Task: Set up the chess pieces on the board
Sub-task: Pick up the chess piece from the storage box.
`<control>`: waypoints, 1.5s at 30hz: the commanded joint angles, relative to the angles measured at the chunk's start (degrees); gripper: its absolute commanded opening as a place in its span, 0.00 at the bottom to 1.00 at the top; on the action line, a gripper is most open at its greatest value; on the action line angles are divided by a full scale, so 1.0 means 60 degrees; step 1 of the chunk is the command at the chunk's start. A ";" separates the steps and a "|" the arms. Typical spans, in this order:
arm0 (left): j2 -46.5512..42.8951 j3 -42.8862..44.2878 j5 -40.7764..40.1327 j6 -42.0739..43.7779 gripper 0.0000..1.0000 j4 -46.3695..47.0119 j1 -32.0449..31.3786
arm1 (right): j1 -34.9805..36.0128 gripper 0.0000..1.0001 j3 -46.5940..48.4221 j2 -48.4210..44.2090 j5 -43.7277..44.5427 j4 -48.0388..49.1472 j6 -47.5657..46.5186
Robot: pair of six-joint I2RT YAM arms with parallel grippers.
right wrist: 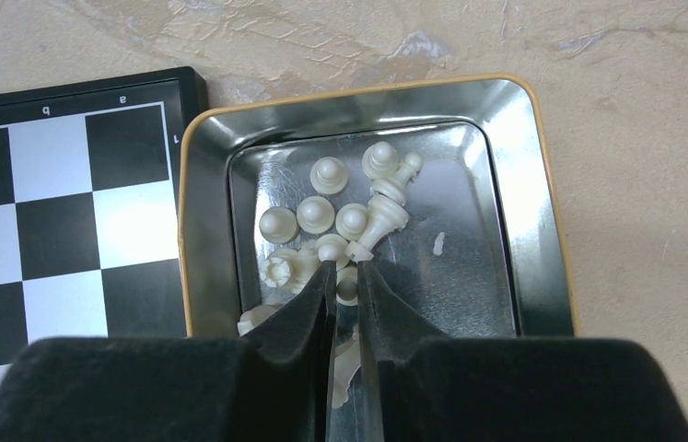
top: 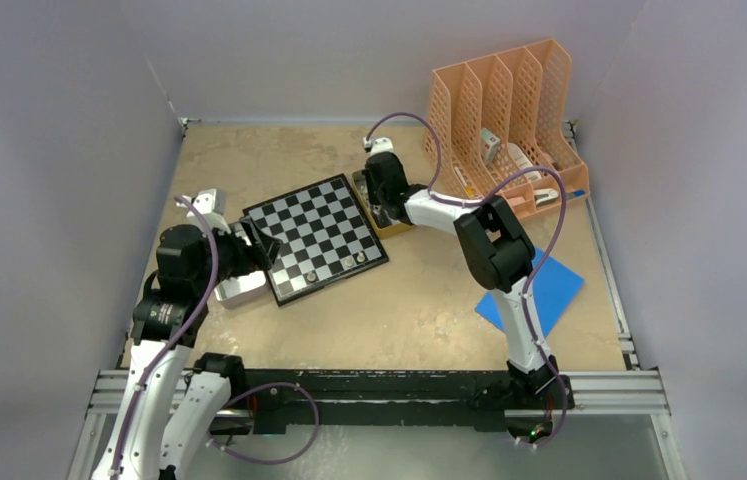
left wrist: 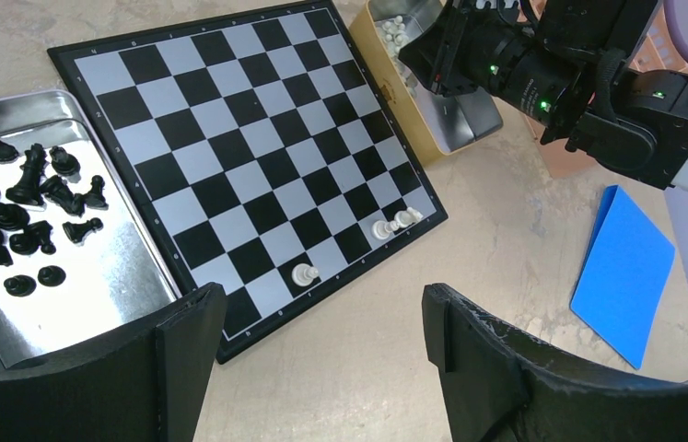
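Right pincer (right wrist: 344, 273): fingers drawn nearly together. A pale piece (right wrist: 347, 287) sits in the slit between the tips, and it looks clamped. The tips are low inside the gold-rimmed tin (right wrist: 547, 239). Around them the other pale pieces (right wrist: 332, 217) lie bunched on the tin floor, several upright and one longer piece tipped over. The tin stands just beside the board (left wrist: 248, 129), on its right side.

Left pincer (left wrist: 320, 308): fingers wide apart, holding nothing, hanging over the board's left edge.

Step in hand, by my reading: picking one pale piece out of the tin. The next move calls for a straight lift clear of its neighbours without dragging them. Then carry it over the tin wall to a square and set it down upright.

The board lies flat and skewed on the table, nearly bare. Three pale men (left wrist: 381, 230) stand along its near edge, one alone and two close together. The black pieces (left wrist: 22, 198) all lie in the silver tray (left wrist: 133, 262) on the board's left, none placed. Early in the job.
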 commanded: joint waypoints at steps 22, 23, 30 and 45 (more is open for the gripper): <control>-0.0177 -0.0088 -0.0255 0.0129 0.78 0.0290 0.0058 | -0.0026 0.08 0.0038 -0.0493 0.0028 0.0043 -0.0094; -0.0158 -0.0087 -0.0255 0.0129 0.78 0.0284 0.0058 | -0.0032 0.08 0.0028 -0.0587 0.0102 0.0013 -0.0124; -0.0150 -0.0100 -0.0139 0.0144 0.78 0.0312 0.0058 | 0.0021 0.08 -0.0361 -0.1723 0.0568 -0.0086 0.0100; -0.0040 -0.0131 -0.0094 0.0122 0.78 0.0322 0.0058 | 0.1486 0.08 -0.2414 -0.3962 0.1154 0.0126 0.0520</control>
